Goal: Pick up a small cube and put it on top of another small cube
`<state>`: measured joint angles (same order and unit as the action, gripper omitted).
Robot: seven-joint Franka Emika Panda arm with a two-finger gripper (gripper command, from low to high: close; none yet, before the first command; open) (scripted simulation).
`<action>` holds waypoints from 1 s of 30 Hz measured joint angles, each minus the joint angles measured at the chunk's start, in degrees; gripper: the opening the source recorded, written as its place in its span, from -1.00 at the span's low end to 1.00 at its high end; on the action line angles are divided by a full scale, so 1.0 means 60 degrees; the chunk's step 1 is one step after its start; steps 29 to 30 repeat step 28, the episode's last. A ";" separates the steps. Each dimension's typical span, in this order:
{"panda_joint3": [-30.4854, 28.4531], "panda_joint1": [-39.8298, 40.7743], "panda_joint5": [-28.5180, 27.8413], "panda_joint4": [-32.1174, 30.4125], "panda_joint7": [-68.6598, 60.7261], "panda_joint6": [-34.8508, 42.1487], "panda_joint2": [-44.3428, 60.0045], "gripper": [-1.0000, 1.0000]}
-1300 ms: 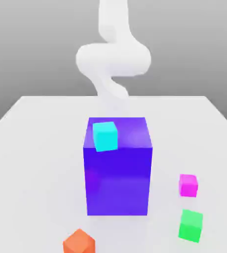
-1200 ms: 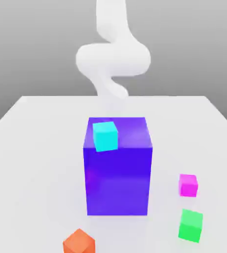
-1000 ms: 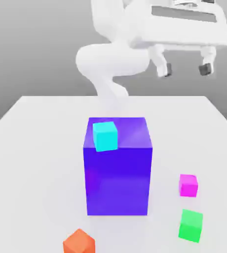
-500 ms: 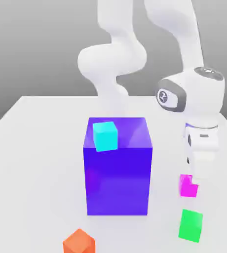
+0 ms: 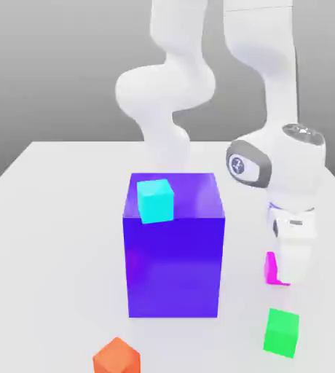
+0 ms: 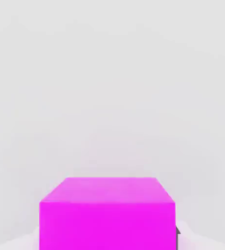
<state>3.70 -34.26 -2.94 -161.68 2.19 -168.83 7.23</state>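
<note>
Pinching the magenta cube [image 5: 272,268] in our gripper [image 5: 290,275], we next lift toward the green cube [image 5: 282,331] at six o'clock.

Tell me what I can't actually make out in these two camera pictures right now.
- Magenta cube, exterior view: mostly hidden behind the hand.
- Magenta cube, hand view: cut off by the picture's edge.
- Orange cube, exterior view: bottom cut by the picture's edge.
</note>
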 joint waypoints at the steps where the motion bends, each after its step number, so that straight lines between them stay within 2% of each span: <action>1: 0.0044 0.0005 0.0154 -0.0066 -0.0110 0.0276 -0.0342 -1.00; 4: -0.0005 0.0374 0.0349 0.0334 -0.0212 0.1086 -0.0752 -1.00; 12: -0.0662 0.1530 0.0507 0.2947 -0.0173 0.3055 -0.0108 -1.00; 16: -0.0712 0.1602 0.0554 0.3271 -0.0191 0.2195 0.1076 -1.00; 17: -0.0710 0.1608 0.0560 0.3296 -0.0194 0.1923 0.1373 1.00; 23: -0.0710 0.1610 0.0563 0.3308 -0.0196 0.1779 0.1522 1.00; 28: -0.0728 0.1601 0.0526 0.3245 -0.0169 0.2958 0.0272 1.00; 30: -0.0728 0.1601 0.0526 0.3245 -0.0169 0.2958 0.0272 1.00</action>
